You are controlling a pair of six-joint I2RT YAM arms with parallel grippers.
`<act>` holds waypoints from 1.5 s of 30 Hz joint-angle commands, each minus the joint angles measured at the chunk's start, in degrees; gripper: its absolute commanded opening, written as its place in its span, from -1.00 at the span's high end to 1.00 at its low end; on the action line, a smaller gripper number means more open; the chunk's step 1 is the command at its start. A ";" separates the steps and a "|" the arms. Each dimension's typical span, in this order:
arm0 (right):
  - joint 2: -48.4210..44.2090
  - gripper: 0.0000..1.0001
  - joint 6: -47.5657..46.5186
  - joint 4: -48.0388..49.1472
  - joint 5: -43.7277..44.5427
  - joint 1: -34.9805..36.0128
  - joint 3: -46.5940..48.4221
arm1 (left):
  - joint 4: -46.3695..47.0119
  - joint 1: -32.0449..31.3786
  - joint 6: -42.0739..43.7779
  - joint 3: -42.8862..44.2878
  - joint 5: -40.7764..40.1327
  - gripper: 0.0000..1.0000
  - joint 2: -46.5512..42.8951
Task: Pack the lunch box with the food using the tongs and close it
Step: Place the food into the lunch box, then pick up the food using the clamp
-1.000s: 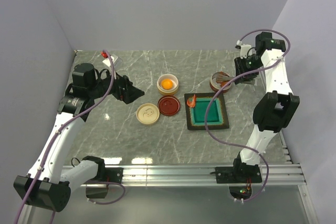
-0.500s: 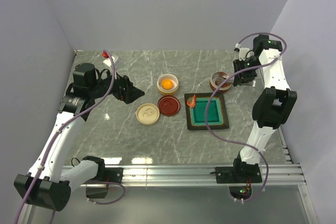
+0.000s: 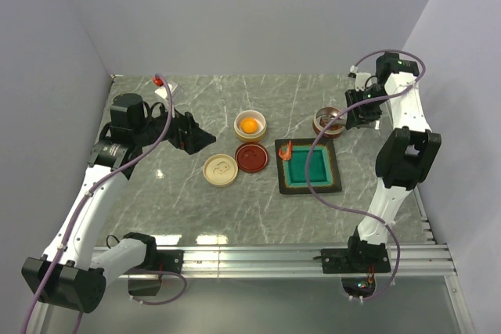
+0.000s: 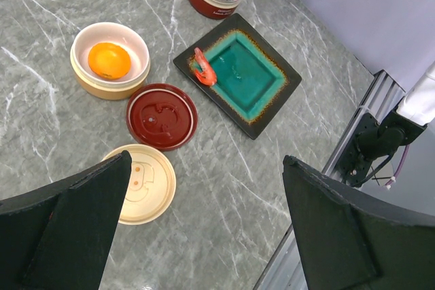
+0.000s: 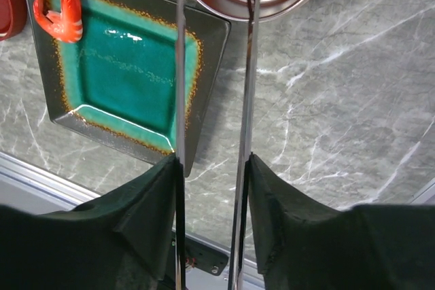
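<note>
White arms point(image 3: 86, 201), black joints point(image 3: 411, 163), purple cables point(image 3: 321, 194), black-fingered left tool point(image 4: 207, 161)

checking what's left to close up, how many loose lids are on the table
2. A dark red lid lies flat beside the cream bowl; a cream lid lies next to it, to its left. Neither is on a bowl.

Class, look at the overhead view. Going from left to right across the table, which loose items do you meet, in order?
Cream lid → red lid → red shrimp piece → brown bowl. Left out: the cream bowl, level with the red lid, and the teal tray, which spans beneath the shrimp.
</note>
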 commanded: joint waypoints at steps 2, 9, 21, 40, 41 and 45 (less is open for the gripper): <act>-0.88 -0.04 0.45 -0.20 -1.09 -0.26 2.54 | 2.19 0.21 -0.70 0.19 1.35 -0.99 -0.01; -2.02 -0.04 0.45 -1.60 -0.74 -0.26 5.79 | 1.75 0.21 -0.61 1.15 1.36 -0.99 0.35; -16.84 0.01 1.41 -2.15 -2.23 5.52 0.03 | 1.75 0.30 -0.78 0.89 1.35 -0.99 -0.18; -26.72 0.05 16.27 19.31 5.06 21.27 -31.03 | 2.10 0.30 -0.61 -0.34 0.48 -0.99 -1.76; -26.63 0.05 16.36 19.66 5.24 21.36 -31.29 | 2.19 0.30 -0.61 -0.43 0.48 -0.99 -1.76; -25.58 0.05 16.80 21.15 6.03 21.45 -32.18 | 2.37 0.30 -0.61 -0.61 0.48 -0.99 -1.68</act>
